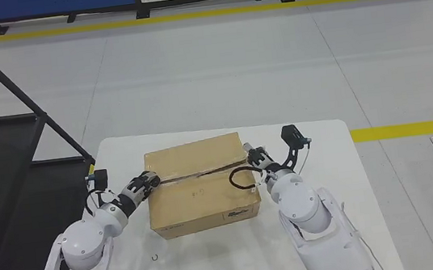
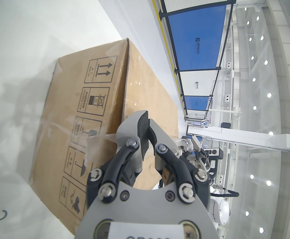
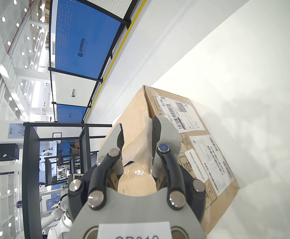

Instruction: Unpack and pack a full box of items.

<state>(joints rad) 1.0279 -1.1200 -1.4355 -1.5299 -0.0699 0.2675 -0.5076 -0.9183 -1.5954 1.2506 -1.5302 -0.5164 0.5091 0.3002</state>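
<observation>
On the white table (image 1: 327, 172) the brown box (image 1: 199, 194) lies closed in the middle, its long axis and top seam running from one arm to the other. We see the left gripper (image 2: 147, 120) at the left end of this seam and the right gripper (image 3: 138, 126) at the right end, equally near. The left jaws are almost closed; if they pinch anything, we cannot tell. The right jaws stand half open around a lifted strip of clear tape (image 3: 146, 135), not closed on it.
</observation>
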